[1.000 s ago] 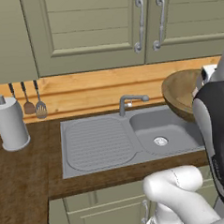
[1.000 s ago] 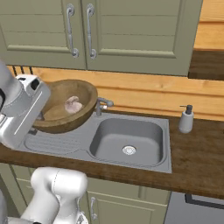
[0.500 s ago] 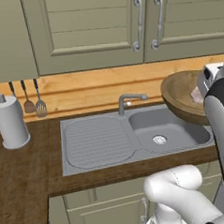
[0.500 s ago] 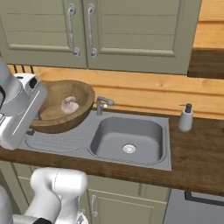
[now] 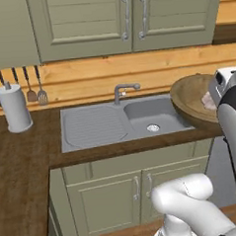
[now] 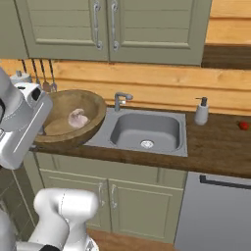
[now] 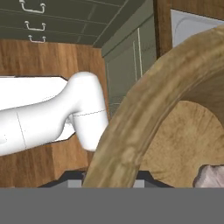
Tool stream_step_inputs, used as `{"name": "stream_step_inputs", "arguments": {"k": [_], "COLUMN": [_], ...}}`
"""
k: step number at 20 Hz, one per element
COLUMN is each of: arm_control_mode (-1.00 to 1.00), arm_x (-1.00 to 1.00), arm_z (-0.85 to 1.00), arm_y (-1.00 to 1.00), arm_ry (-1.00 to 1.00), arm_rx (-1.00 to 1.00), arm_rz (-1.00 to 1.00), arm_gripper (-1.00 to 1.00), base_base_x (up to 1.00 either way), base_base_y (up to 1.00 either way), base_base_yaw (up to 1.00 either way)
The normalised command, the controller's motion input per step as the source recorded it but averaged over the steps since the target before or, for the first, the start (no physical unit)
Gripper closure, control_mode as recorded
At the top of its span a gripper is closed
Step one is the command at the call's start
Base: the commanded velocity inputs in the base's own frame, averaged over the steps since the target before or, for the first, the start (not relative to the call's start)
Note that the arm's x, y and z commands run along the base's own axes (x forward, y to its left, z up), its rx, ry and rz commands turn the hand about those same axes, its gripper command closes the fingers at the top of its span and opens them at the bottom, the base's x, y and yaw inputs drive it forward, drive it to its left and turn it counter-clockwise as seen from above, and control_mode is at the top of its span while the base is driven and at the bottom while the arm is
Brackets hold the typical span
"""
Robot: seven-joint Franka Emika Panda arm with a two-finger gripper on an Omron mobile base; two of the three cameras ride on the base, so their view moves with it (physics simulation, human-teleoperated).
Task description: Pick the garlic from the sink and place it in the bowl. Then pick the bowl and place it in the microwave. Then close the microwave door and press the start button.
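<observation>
- The pale green cabinet doors [image 5: 128, 18] fill the 12 o'clock part of both base views, with long vertical handles; lower cabinets [image 6: 122, 196] stand under the counter at 6 o'clock.
- The dark wooden counter [image 5: 21, 160] runs across the middle of both base views, with a light wooden backsplash [image 6: 162, 86] behind it.
- The sink [image 5: 115, 122] is set into the counter: in the left base view its ribbed draining board lies at 9 o'clock of the basin, and the curved faucet [image 5: 124, 91] rises at the basin's 12 o'clock edge. The basin looks bare apart from its drain.
- The bowl [image 6: 68, 122] is lifted and tilted, its rim above the counter; in the right base view it sits at 9 o'clock of the basin, in the left base view at 3 o'clock, beside the white arm.
- The hand view shows the bowl's thick wooden rim very close, arching from 6 toward 2 o'clock.
- A paper towel roll [image 5: 14, 110] stands at 9 o'clock in the left base view, with hanging utensils [image 5: 34, 90] just beside it on the wall.
- A soap dispenser [image 6: 201, 111] stands at 3 o'clock of the basin in the right base view.
- The garlic [image 6: 78, 118] lies inside the bowl, on its bottom.
- The gripper's fingertips pinch the bowl's rim, holding the bowl above the counter.
- A small red object [image 6: 243, 125] lies on the counter at the far 3 o'clock edge of the right base view.
</observation>
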Motion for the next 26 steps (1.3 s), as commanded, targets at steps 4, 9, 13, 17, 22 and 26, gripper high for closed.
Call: {"name": "stream_step_inputs", "arguments": {"k": [4,9,13,17,22,26], "arm_control_mode": [1.0,1.0,1.0,1.0,1.0,1.0], "arm_x": [0.0,0.0,0.0,0.0,0.0,0.0], "arm_z": [0.0,0.0,0.0,0.0,0.0,0.0], "arm_y": [0.0,0.0,0.0,0.0,0.0,0.0], "arm_ry": [0.0,0.0,0.0,0.0,0.0,0.0], "arm_rx": [0.0,0.0,0.0,0.0,0.0,0.0], "arm_rz": [0.0,0.0,0.0,0.0,0.0,0.0], "arm_gripper": [1.0,1.0,1.0,1.0,1.0,1.0], "base_base_x": [-0.22,0.0,0.0,0.0,0.0,0.0], "base_base_y": [0.0,0.0,-0.05,-0.09,-0.11,-0.11], "base_base_yaw": [-0.25,-0.71,-0.81,-0.83,-0.84,-0.86]}}
